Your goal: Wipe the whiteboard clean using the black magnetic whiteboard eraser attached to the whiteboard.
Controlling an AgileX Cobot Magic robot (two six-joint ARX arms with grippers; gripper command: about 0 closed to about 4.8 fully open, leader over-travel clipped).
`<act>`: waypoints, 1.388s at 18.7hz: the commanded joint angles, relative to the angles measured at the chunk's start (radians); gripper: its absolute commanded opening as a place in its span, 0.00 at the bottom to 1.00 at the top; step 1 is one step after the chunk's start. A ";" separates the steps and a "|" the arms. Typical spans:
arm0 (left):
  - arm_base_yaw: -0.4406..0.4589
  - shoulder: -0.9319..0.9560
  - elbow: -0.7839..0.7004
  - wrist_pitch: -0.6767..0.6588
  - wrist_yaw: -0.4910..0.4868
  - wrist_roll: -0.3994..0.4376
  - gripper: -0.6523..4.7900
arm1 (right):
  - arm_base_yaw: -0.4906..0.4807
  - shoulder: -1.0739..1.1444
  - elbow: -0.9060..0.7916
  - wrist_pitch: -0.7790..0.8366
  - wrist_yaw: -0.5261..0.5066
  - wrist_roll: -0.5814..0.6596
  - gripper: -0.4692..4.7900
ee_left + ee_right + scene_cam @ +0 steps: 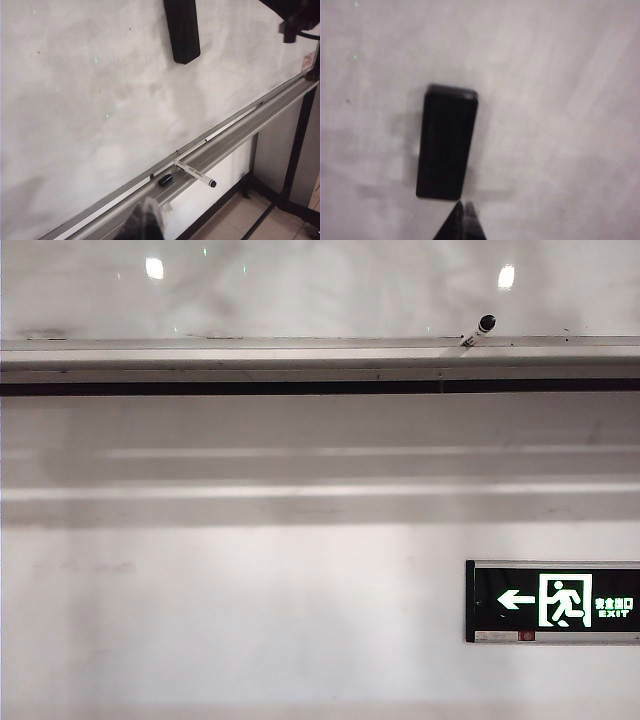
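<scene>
Black and oblong, the magnetic eraser [447, 143] clings flat to the glossy whiteboard [560, 100], well above the grey metal ledge [235, 137] along the board's lower edge. In the right wrist view the right gripper [463, 206] sits just beside one short end of the eraser, its two fingertips pressed together with no gap and nothing between them; whether they touch the eraser cannot be told. The left gripper [146, 225] appears only as a dark blur near the ledge, so its fingers cannot be made out there, but it is closed and nothing is seen in it. A white marker [195, 173] with a black tip lies on the ledge, jutting over its outer edge, and a small black cap [165, 179] rests just beside it. Faint grey smudges cloud the board. In the exterior view a green exit sign [553, 601] hangs on the matte wall [250, 610] below the ledge.
</scene>
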 commanded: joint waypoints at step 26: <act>0.000 -0.706 -1.213 0.489 -0.117 -0.175 0.11 | 0.000 -0.940 -1.676 0.536 -0.264 0.254 0.09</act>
